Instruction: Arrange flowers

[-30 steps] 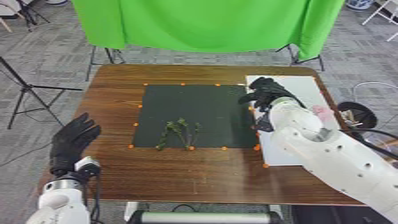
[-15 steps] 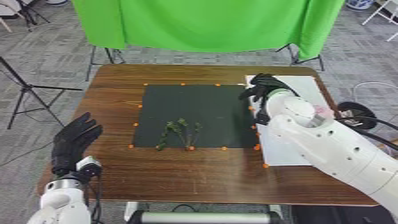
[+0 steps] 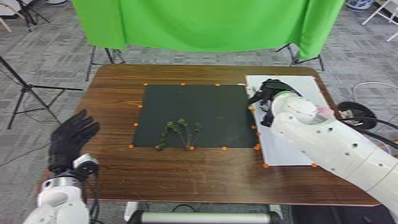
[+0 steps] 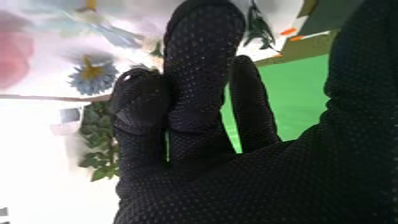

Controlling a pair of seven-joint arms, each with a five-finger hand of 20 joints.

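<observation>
Beyond the dark mat [image 3: 195, 102] hangs green cloth [image 3: 204, 25]; green stems [image 3: 183, 127] lie on it; left hand [image 3: 69, 142] left, right hand [image 3: 279, 88] right, both fingers apart.

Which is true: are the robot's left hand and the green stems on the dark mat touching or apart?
Apart: the head view shows brown table and a strip of dark mat between the left hand and the green stems.

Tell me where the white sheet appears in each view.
Head view: the white sheet lies on the table's right side, partly under the right hand and arm.
Right wrist view: beyond the hand's fingers, with a blue flower against it.
Shared landmark: orange markers along the sheet's edge by the dark mat.
</observation>
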